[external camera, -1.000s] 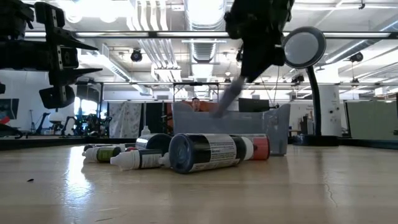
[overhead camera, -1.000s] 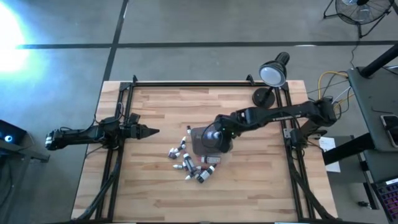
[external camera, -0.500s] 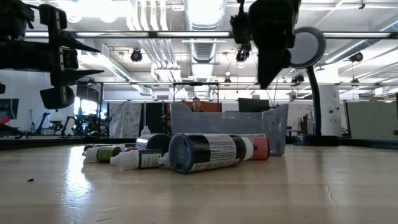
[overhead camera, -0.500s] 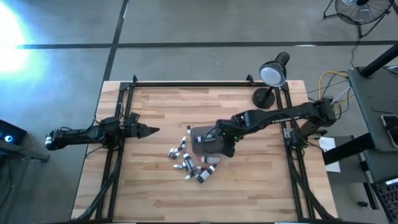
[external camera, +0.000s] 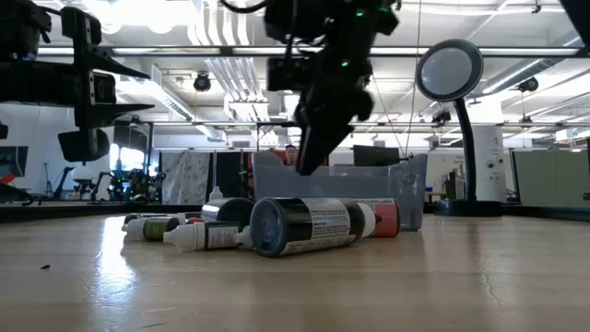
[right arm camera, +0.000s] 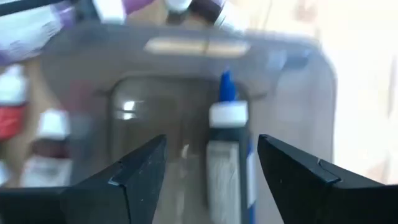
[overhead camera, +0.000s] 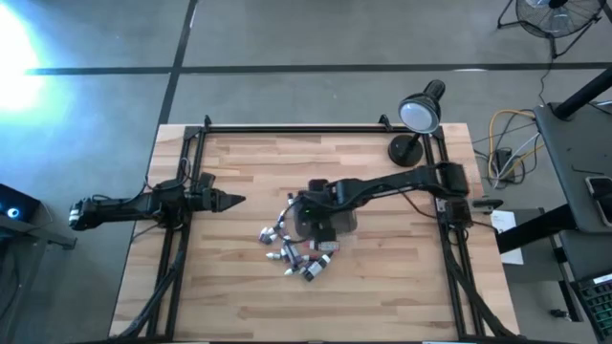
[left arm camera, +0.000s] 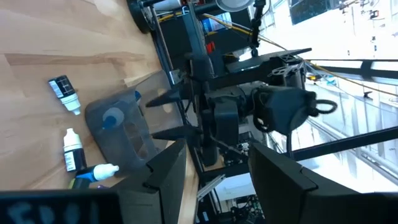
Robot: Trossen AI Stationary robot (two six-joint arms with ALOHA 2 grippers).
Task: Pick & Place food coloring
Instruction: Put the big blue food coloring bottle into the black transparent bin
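Several tiny food coloring bottles (overhead camera: pixel 295 252) lie on their sides on the wood in a loose cluster along the near and left sides of a smoky-grey tub (overhead camera: pixel 330 222). In the low view the nearest, a dark bottle (external camera: pixel 309 226), lies in front of the tub (external camera: pixel 406 189). One bottle with a white cap and blue tip (right arm camera: pixel 226 149) lies inside the tub. My right gripper (right arm camera: pixel 211 138) hangs open over the tub's left part (overhead camera: pixel 302 204), touching nothing. My left gripper (overhead camera: pixel 229 200) is open and hovers to the left of the cluster, pointing toward it.
A round-headed desk lamp (overhead camera: pixel 418 115) stands at the table's far right. Black frame rails (overhead camera: pixel 182 162) run along the table's left, right and far edges. Bare wood lies between the left gripper and the bottles, and along the near side.
My right gripper has moved across the tub toward the table's left, from over its middle to over its left part, and has come lower. Its fingers have opened wider. The bottles on the table and the tub have not shifted.
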